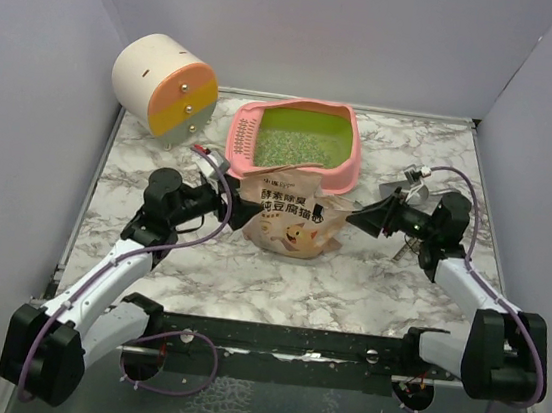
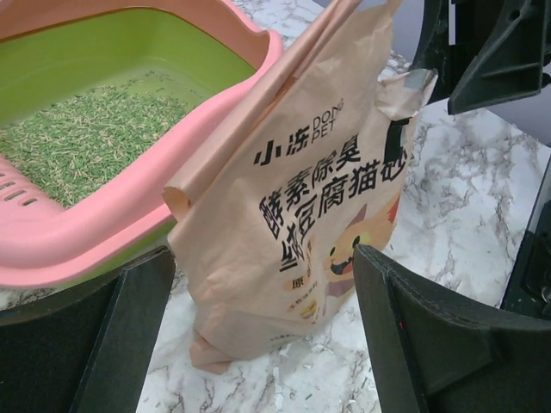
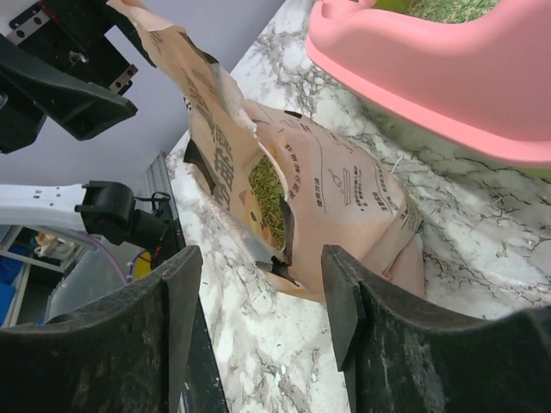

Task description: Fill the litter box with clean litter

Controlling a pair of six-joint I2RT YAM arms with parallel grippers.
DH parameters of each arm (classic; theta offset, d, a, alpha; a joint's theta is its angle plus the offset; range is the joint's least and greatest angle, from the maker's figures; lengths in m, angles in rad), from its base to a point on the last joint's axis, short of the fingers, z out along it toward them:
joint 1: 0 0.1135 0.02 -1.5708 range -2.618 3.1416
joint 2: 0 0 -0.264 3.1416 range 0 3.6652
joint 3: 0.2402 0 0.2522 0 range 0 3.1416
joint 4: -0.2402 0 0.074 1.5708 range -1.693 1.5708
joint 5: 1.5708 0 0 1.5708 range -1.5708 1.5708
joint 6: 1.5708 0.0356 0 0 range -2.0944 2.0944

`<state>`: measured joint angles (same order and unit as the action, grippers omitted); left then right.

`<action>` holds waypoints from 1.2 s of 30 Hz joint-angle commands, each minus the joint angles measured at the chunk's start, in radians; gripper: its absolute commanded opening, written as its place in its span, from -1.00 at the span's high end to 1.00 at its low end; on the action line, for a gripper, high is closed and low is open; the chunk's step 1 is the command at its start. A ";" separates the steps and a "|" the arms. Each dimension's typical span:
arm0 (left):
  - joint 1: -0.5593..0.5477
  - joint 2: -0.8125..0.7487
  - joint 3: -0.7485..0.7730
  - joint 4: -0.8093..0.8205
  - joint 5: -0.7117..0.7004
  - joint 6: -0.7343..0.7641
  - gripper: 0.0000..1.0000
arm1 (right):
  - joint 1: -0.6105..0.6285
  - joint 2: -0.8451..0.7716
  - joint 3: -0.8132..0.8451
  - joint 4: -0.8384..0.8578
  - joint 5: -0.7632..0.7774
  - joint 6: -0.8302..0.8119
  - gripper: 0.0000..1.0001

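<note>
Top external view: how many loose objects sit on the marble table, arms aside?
4: the cream-and-orange cylinder at back left, the litter box at back centre, the beige pouch standing directly in front of it, and a grey scoop-like object at the right, behind the right gripper. Something small may be hidden from this view.

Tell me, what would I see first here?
The bright pink litter box at the back middle of the table, with green litter inside. Right in front of it sits a torn-open beige pouch with a cartoon cat, and the left pincer and right pincer are open on either side. A cream-and-orange cylinder lies at the back left.
</note>
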<state>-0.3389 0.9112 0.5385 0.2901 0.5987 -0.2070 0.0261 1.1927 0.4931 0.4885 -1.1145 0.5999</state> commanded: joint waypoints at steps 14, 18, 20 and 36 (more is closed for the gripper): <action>0.031 0.281 0.017 0.459 0.154 -0.184 -0.48 | -0.002 0.222 -0.004 0.559 -0.090 0.244 -0.06; 0.032 0.319 0.011 0.537 0.209 -0.247 -0.08 | 0.001 0.224 -0.012 0.590 -0.118 0.268 0.23; 0.034 0.319 0.012 0.554 0.226 -0.263 0.19 | 0.001 0.225 -0.019 0.589 -0.122 0.270 0.44; 0.069 0.315 0.019 0.540 0.236 -0.292 1.00 | 0.052 0.162 -0.033 0.408 -0.043 0.092 -0.20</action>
<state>-0.2825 1.2194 0.5251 0.7609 0.8051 -0.4778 0.0479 1.3407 0.4568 0.8902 -1.1851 0.7380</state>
